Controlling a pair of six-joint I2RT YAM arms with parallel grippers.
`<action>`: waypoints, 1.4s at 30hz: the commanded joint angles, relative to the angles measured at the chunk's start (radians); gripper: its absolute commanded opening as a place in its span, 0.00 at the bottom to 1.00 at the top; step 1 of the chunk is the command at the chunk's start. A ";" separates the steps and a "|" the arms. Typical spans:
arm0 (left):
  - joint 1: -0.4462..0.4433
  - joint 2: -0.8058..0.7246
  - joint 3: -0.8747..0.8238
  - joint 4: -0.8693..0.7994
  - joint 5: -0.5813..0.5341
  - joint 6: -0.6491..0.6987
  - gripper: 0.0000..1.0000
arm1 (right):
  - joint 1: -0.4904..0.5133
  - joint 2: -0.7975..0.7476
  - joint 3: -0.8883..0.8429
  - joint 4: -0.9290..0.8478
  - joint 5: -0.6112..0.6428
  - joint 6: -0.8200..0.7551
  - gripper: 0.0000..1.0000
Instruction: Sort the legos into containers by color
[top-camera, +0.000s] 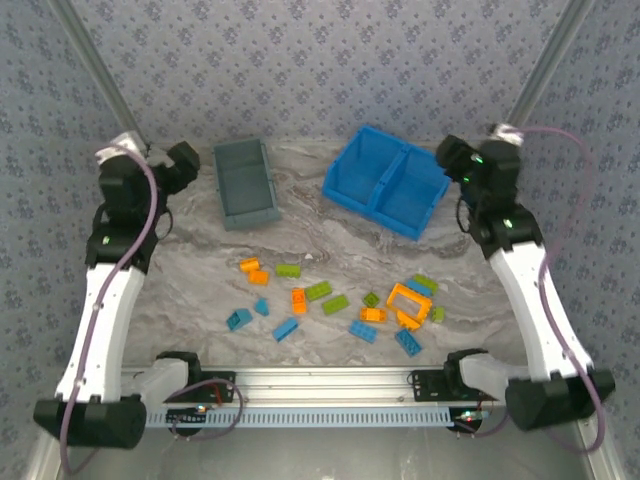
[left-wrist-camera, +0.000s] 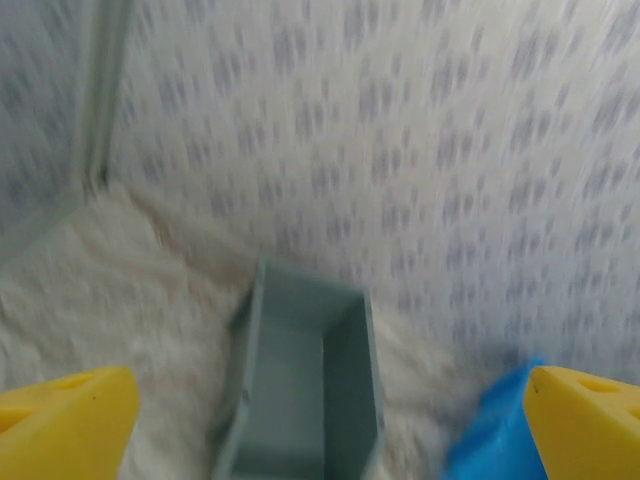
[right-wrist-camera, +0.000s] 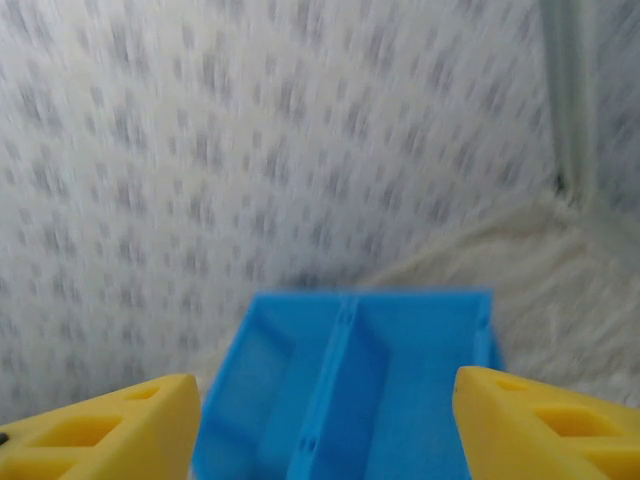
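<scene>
Both pairs of jaws are released and hold nothing. In the left wrist view the left jaws' yellow fingertips (left-wrist-camera: 65, 425) sit at opposite edges with the grey bin (left-wrist-camera: 300, 390) in the gap. In the right wrist view the right jaws' fingertips (right-wrist-camera: 545, 425) frame the blue bin (right-wrist-camera: 350, 380) the same way. From above, both arms are raised toward the far side of the bench (top-camera: 330, 250), the left by the grey bin (top-camera: 245, 185) and the right by the blue bin (top-camera: 385, 180).

By my reading no brick has been sorted yet, and the step in hand is gripping and straightening the blue bin before the first pick. The legos (top-camera: 330, 305) lie scattered across the near half of the bench, well apart from both bins. An isolated brick would be the easiest start, such as the blue one (top-camera: 239, 319) at the left end of the scatter or the green one (top-camera: 288, 270) near the middle. The jaws should come straight down and close across the brick's short sides. The knot toward the near right looks trickier. There the orange frame (top-camera: 409, 298) has bricks crowded against it, and a careless descent could shove its neighbours.

The grey bin stands toward the far left corner, and its single compartment looks bare. The blue bin stands toward the far right, turned at an angle, and both its compartments look bare too. That makes three compartments for three colours.
</scene>
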 joint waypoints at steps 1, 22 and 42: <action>-0.057 0.119 0.039 -0.328 0.142 -0.072 0.99 | 0.085 0.203 0.075 -0.322 -0.060 0.053 0.71; -0.077 0.330 0.070 -0.238 0.239 -0.071 0.84 | 0.081 1.011 0.712 -0.498 -0.129 0.043 0.53; -0.125 1.112 0.795 -0.416 0.163 -0.066 0.22 | 0.188 1.081 0.821 -0.516 -0.040 -0.234 0.14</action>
